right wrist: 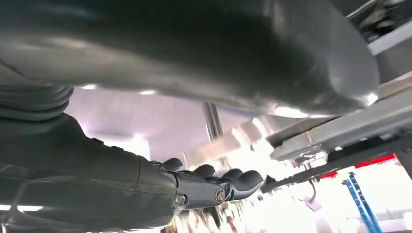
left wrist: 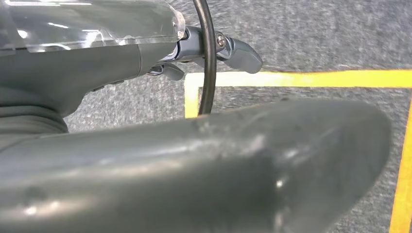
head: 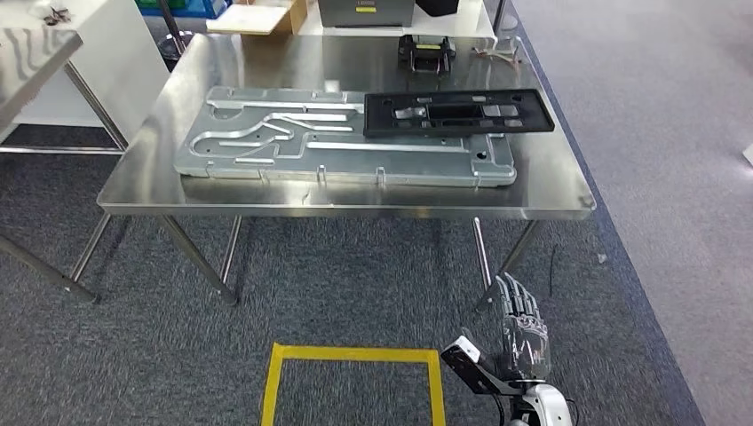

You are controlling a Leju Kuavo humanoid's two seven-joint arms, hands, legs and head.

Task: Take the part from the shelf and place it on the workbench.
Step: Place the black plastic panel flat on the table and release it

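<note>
On the steel counter [head: 178,84] lie two flat parts: one long silver plate [head: 342,151] with raised channels and one black frame-like part [head: 457,112] resting on the plate's far right portion, with one small black-and-yellow device [head: 426,51] standing beyond them near the counter's far edge. Down on the grey carpet one yellow tape square [head: 355,355] is marked, and just to its right the right hand [head: 524,324] hangs below the counter's edge, fingers straight, apart and holding nothing. From the left wrist view the left hand [left wrist: 214,48] hangs over that tape with nothing in it, fingers loosely extended.
</note>
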